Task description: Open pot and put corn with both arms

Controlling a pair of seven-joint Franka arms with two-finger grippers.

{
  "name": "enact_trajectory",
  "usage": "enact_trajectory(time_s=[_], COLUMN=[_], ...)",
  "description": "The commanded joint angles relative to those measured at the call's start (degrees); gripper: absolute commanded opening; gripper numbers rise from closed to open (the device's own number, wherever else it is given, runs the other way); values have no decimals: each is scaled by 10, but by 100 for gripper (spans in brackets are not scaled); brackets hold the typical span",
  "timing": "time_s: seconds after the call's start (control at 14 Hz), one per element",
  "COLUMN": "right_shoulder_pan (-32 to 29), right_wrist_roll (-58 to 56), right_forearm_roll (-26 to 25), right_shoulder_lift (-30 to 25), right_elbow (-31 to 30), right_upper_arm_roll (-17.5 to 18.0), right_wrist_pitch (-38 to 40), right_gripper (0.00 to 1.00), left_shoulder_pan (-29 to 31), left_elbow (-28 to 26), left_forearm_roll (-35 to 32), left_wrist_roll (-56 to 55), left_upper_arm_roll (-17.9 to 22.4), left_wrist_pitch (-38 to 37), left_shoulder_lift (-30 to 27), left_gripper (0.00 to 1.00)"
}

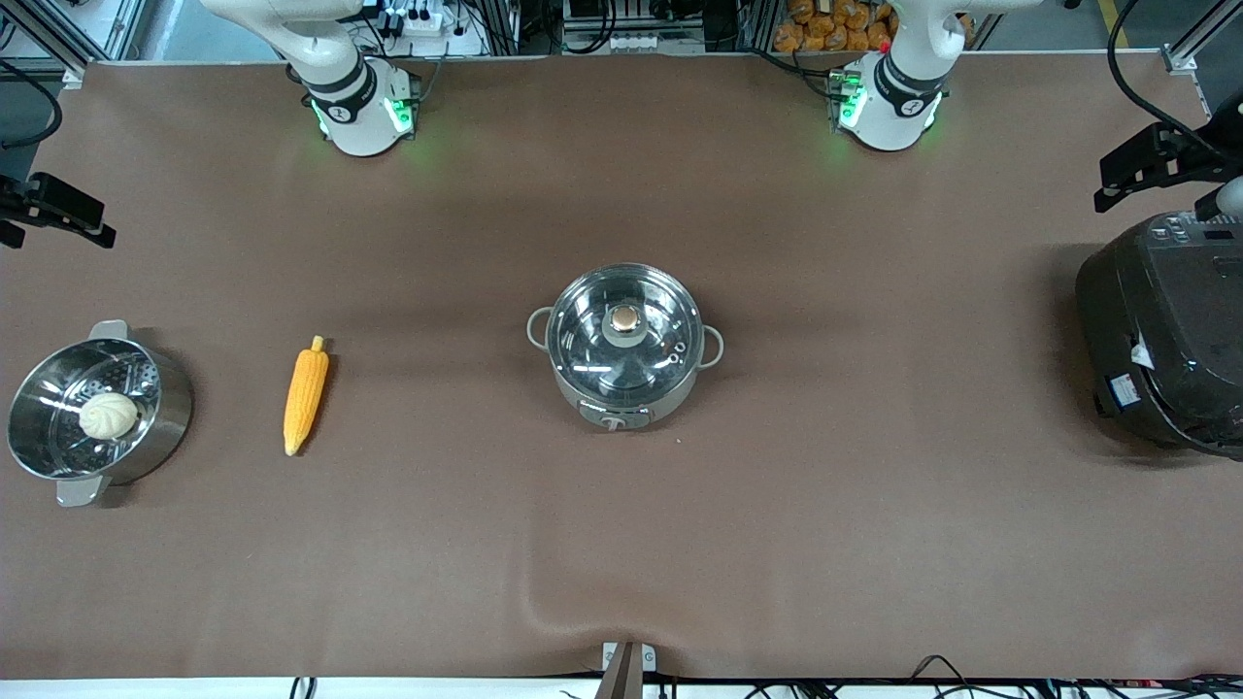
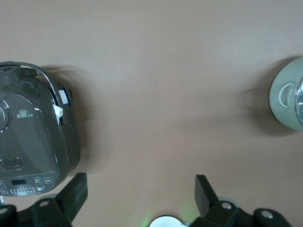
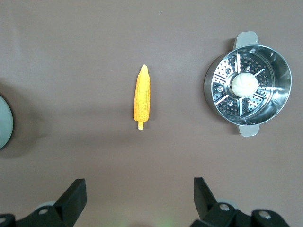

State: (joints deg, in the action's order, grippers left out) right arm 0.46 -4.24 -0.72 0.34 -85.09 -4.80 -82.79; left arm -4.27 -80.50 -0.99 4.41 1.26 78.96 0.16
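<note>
The small steel pot [image 1: 624, 349] stands at the table's middle with its glass lid [image 1: 583, 335] on; the lid's copper knob [image 1: 624, 318] points up. Its grey base edge shows in the left wrist view [image 2: 284, 94] and the right wrist view [image 3: 4, 123]. The corn [image 1: 306, 393] lies flat on the cloth toward the right arm's end and also shows in the right wrist view [image 3: 142, 99]. My left gripper [image 2: 140, 189] is open and empty, high over bare cloth between pot and cooker. My right gripper [image 3: 139, 189] is open and empty, high over bare cloth near the corn.
A steel steamer pot [image 1: 165, 408] with a white bun [image 1: 108, 416] in it stands at the right arm's end, beside the corn. A large black cooker [image 1: 1165, 340] stands at the left arm's end. Both arm bases [image 1: 354, 102] [image 1: 893, 97] stand along the table's edge.
</note>
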Motion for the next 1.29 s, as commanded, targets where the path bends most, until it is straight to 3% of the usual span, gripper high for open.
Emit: enact_trajectory(time_s=[0.0, 0.79, 1.0, 1.21], right_shoulder_pan=[1, 2, 5, 11], right_wrist_roll=[7, 12, 20, 20], right_forearm_roll=[2, 0, 0, 1], right_shoulder_lift=[5, 4, -3, 24], right_elbow=[12, -6, -89, -111], right_upper_arm_roll=[1, 1, 2, 2], right_wrist_pitch=[2, -2, -100, -138], right_gripper=[100, 100, 100, 100], left_shoulder_pan=[4, 3, -4, -4], left_elbow=[-8, -1, -2, -3], left_forearm_roll=[9, 11, 9, 4], left_wrist_roll=[9, 4, 2, 11], left_upper_arm_roll=[-2, -2, -2, -3], left_wrist_pitch=[1, 1, 1, 1], left_shoulder_lift=[-13, -4, 0, 2], left_gripper=[100, 100, 100, 100])
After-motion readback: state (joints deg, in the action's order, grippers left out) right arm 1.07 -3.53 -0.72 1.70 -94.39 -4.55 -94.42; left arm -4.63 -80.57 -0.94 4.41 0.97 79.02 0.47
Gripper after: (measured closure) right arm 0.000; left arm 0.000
